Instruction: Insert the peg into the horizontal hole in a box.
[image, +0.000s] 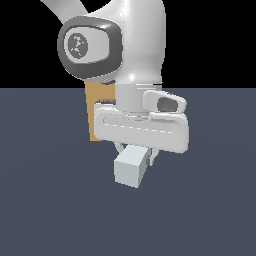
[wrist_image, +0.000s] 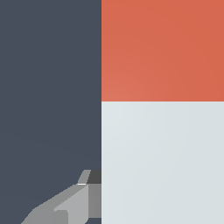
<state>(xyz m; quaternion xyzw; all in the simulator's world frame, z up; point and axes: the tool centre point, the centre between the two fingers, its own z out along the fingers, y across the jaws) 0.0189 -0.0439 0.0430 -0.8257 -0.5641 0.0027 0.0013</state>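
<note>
My pincer (image: 134, 150) is clamped on the peg (image: 131, 167), held above the bench (image: 45, 200). The box (image: 95, 112) stands behind my arm, its hole hidden. Next I should align the red-orange end with that hole.

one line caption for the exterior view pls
Panda gripper holds the grey-white peg above the floor, with the tan box partly hidden behind the arm.

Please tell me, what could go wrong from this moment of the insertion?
1. The box is mostly hidden behind the arm in the exterior view and the hole is not visible, so alignment cannot be checked.
2. The end effector holds the peg on its pale part; contact at the box could tilt the peg in the grip.
</note>
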